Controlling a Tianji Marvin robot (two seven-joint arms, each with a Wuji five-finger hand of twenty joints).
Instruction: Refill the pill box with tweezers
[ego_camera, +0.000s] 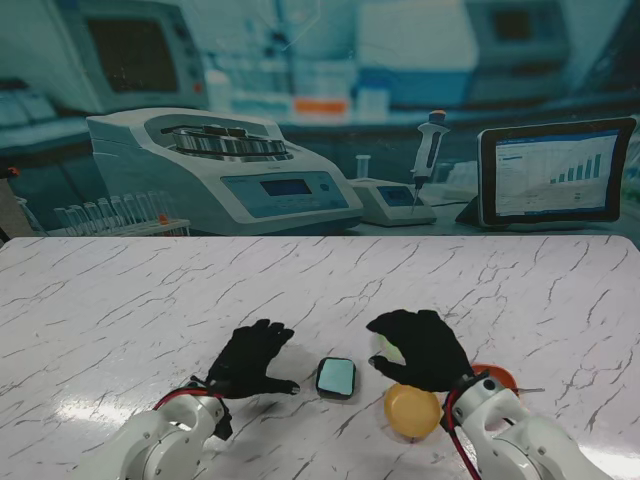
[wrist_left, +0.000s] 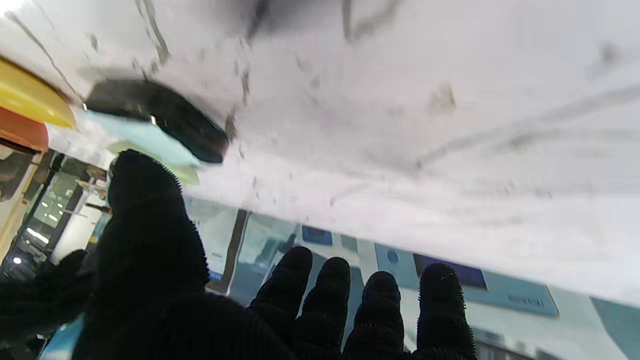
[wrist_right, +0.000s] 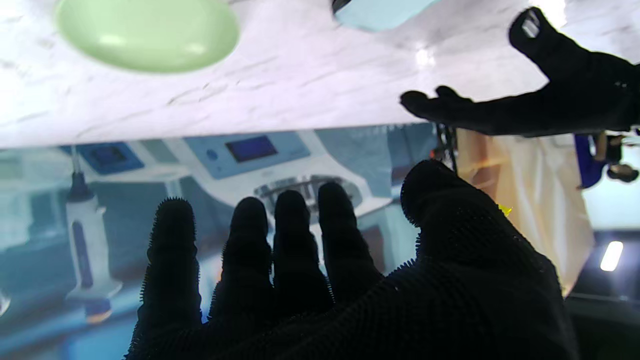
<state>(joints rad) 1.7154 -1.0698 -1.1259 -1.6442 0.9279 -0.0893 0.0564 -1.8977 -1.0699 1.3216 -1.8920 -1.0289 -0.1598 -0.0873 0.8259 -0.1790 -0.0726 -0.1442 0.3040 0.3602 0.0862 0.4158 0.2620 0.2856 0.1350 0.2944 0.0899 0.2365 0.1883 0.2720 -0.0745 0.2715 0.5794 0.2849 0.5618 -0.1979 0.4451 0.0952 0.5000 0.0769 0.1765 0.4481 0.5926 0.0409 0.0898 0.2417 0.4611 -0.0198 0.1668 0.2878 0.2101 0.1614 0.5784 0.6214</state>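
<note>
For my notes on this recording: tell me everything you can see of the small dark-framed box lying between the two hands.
The pill box is a small rounded square with a dark rim and a pale blue-green face, seemingly smooth plastic. It lies flat on the marble table, slightly turned, between the left hand and right hand. Neither hand touches it; the left thumb tip ends just short of it. In the left wrist view it is blurred, showing the dark edge and light panel. Whether it is open, or holds anything, cannot be told.
</note>
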